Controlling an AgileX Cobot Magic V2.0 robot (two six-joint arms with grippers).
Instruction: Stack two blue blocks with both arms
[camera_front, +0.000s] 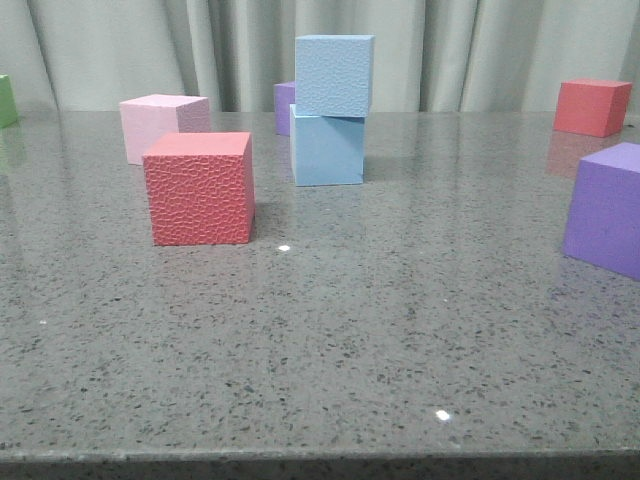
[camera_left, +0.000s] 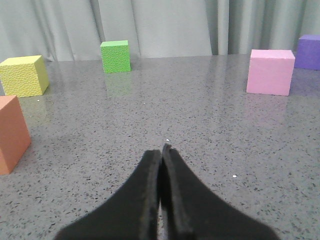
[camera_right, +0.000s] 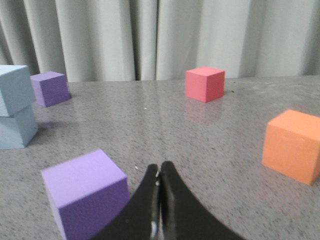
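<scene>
- I see even, soft, fairly bright light in all three views; small white glints on the table (camera_front: 300, 330) suggest lamps overhead.
- Shadows are faint and short; the polished top mirrors the red cube (camera_front: 593, 106) and green cube (camera_left: 115, 56) dimly.
- The front view is sharp.
- In the right wrist view, the near purple cube (camera_right: 87, 192) and finger bases look soft.
</scene>
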